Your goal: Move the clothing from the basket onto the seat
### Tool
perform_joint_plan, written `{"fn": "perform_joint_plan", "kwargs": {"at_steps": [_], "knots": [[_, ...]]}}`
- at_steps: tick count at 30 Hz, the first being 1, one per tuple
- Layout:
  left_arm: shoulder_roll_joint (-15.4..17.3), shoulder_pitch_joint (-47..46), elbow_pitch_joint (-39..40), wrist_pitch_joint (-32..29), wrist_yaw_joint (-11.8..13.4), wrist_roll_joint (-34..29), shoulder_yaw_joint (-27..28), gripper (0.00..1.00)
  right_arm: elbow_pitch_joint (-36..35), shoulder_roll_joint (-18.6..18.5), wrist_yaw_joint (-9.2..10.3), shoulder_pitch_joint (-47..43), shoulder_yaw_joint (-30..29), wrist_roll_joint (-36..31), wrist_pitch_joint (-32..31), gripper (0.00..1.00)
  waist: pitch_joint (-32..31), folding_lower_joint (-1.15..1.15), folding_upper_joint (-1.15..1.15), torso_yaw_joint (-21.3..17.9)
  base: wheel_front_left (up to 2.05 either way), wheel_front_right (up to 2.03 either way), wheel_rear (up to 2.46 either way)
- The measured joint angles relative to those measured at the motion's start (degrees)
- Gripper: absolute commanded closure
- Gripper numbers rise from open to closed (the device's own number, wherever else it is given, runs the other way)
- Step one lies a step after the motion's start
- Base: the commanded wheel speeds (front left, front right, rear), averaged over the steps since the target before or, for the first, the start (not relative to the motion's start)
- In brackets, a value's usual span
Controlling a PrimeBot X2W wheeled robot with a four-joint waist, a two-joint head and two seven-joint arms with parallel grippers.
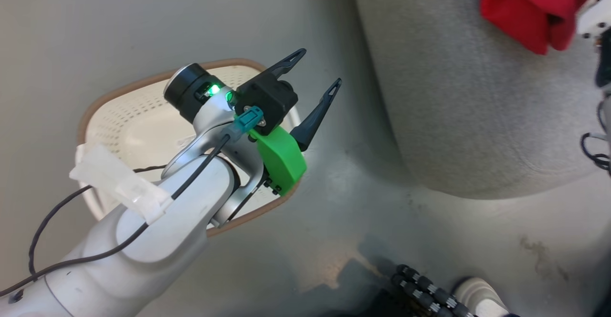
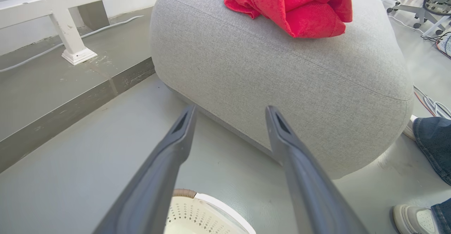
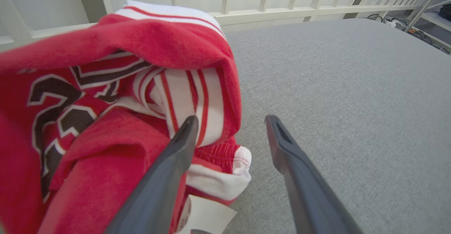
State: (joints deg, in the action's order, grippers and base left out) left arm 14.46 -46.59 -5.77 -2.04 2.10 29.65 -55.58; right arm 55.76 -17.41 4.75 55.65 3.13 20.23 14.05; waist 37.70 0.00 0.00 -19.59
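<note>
The clothing [image 3: 70, 121] bears large dark characters outlined in white, folded and partly hidden; one looks like a 2, though it cannot be read for sure; the white tag [image 3: 208, 216] at its hem is unreadable

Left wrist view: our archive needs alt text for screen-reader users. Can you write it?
Red clothing lies bunched on the grey seat, beyond the left gripper, its dark fingers open. Part of a cream basket shows below them on the floor; a person's shoe and trouser leg sit at the right edge.
</note>
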Motion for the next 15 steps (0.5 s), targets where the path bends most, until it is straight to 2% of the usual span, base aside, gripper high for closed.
{"fn": "perform_joint_plan", "kwargs": {"at_steps": [9, 15], "knots": [[1.22, 1.75, 0.11, 0.59, 0.02, 0.46, 0.51, 0.0, -1.8, 0.93, -1.31, -3.55, 0.24, -0.03, 0.38, 0.0, -1.15, 0.0, 0.0, -4.39, 0.0, 0.0, 0.0], [1.34, 3.32, -0.19, 2.72, 0.8, 1.96, 3.09, 0.0, -6.84, -0.03, -1.52, -4.75, -0.49, -0.66, 0.38, 0.0, -4.01, 0.0, 0.0, -6.18, 0.0, 0.0, 0.0]]}}
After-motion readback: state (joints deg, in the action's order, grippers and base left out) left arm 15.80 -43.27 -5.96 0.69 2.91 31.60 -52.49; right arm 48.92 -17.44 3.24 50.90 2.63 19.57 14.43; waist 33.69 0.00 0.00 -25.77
